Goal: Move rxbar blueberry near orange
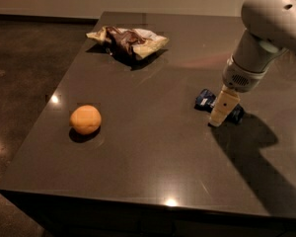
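Observation:
The rxbar blueberry (pixel 205 99) lies flat on the dark table (pixel 153 147) at the right of middle, a dark blue wrapper partly hidden behind my gripper. The gripper (pixel 221 113) hangs from the white arm (pixel 266 28) at the upper right and reaches down over the bar's near side, its cream tip close to the tabletop. The orange (pixel 86 119) sits on the table's left side, far to the left of the bar and the gripper.
A tan-and-brown snack bag (pixel 128 40) lies crumpled at the table's far side. The table's left edge runs just past the orange, and its front edge runs along the bottom. Dark floor shows at the left.

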### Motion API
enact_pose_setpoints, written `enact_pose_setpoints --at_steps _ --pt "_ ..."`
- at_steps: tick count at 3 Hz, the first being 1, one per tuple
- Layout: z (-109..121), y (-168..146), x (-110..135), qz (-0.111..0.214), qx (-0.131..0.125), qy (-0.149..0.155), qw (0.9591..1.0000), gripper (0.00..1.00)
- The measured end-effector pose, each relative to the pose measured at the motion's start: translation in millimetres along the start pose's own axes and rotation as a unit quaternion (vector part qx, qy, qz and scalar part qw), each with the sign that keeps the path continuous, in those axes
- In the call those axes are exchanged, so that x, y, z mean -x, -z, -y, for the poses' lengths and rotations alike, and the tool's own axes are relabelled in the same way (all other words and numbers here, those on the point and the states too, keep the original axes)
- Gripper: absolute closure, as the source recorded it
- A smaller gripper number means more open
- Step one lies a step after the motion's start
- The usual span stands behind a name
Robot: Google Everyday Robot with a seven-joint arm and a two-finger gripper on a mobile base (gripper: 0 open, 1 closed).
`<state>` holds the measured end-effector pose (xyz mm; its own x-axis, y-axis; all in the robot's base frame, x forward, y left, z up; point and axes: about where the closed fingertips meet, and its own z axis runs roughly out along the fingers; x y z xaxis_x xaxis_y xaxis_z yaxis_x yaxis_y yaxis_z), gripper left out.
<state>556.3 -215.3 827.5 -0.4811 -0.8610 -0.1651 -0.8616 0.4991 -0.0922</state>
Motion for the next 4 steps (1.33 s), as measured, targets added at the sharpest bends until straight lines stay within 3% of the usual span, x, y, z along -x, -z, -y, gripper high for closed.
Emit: enact_pose_setpoints --at_steps 2,3,4 --pt "3 8 1 0.003 0.006 -0.002 1.0 0.84" --pt "3 10 1 0.003 0.006 -0.001 1.0 1.0" --pt "-26 29 38 0.029 0.027 0.051 0.9979 1.0"
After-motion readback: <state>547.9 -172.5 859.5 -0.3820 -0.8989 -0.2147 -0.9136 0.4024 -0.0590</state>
